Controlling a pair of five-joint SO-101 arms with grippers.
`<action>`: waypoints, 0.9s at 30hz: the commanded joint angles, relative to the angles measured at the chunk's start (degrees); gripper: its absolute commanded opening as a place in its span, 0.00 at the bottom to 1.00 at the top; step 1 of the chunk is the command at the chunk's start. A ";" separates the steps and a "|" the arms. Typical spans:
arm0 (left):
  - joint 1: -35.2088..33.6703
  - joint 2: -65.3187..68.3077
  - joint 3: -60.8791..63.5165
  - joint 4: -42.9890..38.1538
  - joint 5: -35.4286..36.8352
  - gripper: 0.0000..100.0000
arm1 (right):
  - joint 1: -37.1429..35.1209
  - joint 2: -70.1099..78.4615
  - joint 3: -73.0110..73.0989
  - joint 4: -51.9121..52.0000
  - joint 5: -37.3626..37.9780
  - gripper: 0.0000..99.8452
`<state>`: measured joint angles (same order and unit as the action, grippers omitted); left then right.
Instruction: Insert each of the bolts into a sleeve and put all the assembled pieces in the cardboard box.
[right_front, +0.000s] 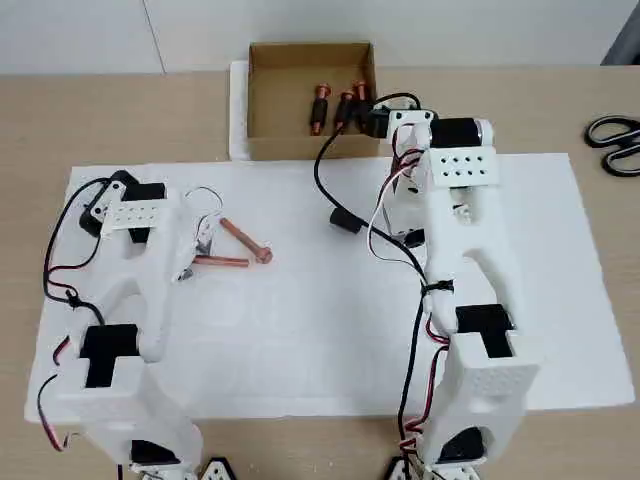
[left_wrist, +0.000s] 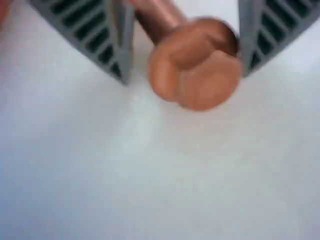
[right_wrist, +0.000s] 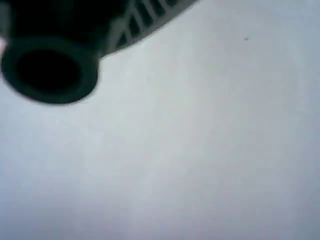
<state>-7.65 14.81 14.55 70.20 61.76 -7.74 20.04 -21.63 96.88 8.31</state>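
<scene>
A copper bolt (left_wrist: 192, 70) lies on the white foam sheet (right_front: 300, 340), straddled by the open fingers of the left end effector (left_wrist: 183, 76). Its long axis runs left to right, and its head projects past the fingertips. A second bolt (right_front: 245, 240) lies slanted just beyond it. A black sleeve (right_wrist: 50, 70) is gripped by the right end effector (right_wrist: 60, 45), its axis roughly front to back. Three assembled pieces (right_front: 340, 105) lie in the cardboard box (right_front: 265, 100) at the far side.
</scene>
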 joint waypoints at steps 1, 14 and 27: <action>-0.35 -0.62 0.22 -0.26 -0.35 0.08 | -0.04 -4.09 0.00 0.75 0.18 0.00; 4.13 -0.62 -2.77 0.09 -12.75 0.01 | -0.04 -4.09 0.00 0.75 0.18 0.00; 6.07 -0.70 -26.51 22.51 -46.68 0.01 | -0.04 -4.26 -0.18 0.75 0.53 0.00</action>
<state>-1.67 15.16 -4.35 87.78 18.15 -7.74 20.04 -21.63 96.88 8.31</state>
